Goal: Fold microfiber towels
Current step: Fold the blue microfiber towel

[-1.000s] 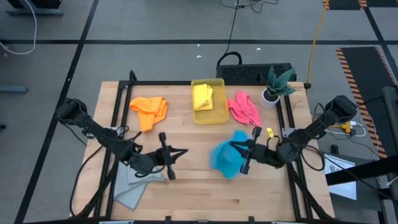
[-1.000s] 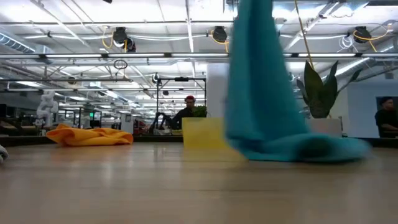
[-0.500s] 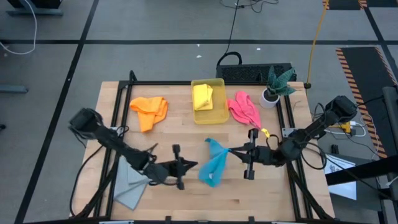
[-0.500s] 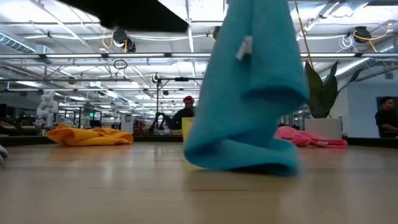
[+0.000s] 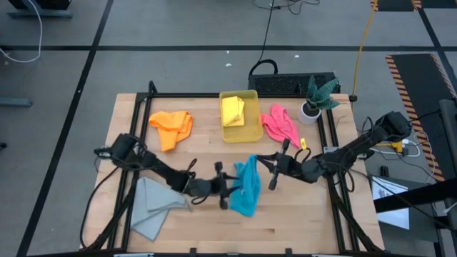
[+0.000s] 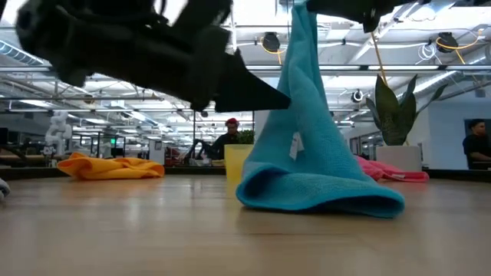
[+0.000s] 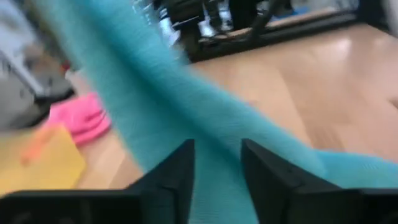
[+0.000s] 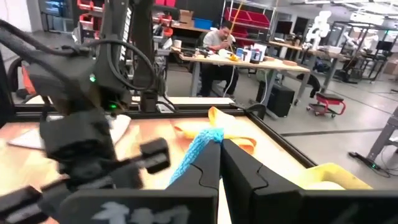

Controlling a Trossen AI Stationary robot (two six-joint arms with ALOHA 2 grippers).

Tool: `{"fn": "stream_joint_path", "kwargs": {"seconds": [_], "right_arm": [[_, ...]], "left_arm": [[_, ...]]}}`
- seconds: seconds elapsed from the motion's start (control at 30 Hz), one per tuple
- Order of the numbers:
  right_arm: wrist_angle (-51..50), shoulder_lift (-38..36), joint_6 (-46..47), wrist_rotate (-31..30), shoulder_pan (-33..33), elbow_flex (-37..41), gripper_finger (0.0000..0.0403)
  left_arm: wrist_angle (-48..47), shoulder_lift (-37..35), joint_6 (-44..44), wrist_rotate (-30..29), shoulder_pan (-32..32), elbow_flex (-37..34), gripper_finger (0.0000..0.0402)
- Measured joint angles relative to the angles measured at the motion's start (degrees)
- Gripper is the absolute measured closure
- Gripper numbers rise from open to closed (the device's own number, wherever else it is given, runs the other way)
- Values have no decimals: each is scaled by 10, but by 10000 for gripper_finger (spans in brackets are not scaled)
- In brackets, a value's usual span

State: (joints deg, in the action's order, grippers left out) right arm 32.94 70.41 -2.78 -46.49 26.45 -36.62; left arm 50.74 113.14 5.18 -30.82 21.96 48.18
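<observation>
In the left wrist view the blue towel is smeared by blur, and its upper end runs off the picture's edge. The pink towel and the yellow bin behind it are soft shapes. In the low view the left gripper is a dark blurred mass, cut off above. The grey towel lies partly under the left arm.
</observation>
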Motion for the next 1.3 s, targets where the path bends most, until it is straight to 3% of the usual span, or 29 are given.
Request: {"fn": "stream_joint_path", "kwargs": {"seconds": [0.07, 0.2, 0.43, 0.7, 0.97, 1.3], "right_arm": [[0, 0, 1, 0, -2, 0, 403], [-2, 0, 1, 1, -2, 0, 403], [-2, 0, -4, 1, -2, 0, 403], [2, 0, -10, 1, -2, 0, 403], [2, 0, -11, 1, -2, 0, 403], [18, 0, -44, 1, 10, 0, 403]], "left_arm": [[2, 4, -51, 25, -18, 0, 224], [5, 8, -120, 135, -54, 0, 184], [9, 7, -170, 285, -84, 0, 180], [52, 7, -138, 276, -76, 0, 211], [52, 8, -143, 259, -81, 5, 215], [55, 118, -128, 382, -69, 119, 215]]}}
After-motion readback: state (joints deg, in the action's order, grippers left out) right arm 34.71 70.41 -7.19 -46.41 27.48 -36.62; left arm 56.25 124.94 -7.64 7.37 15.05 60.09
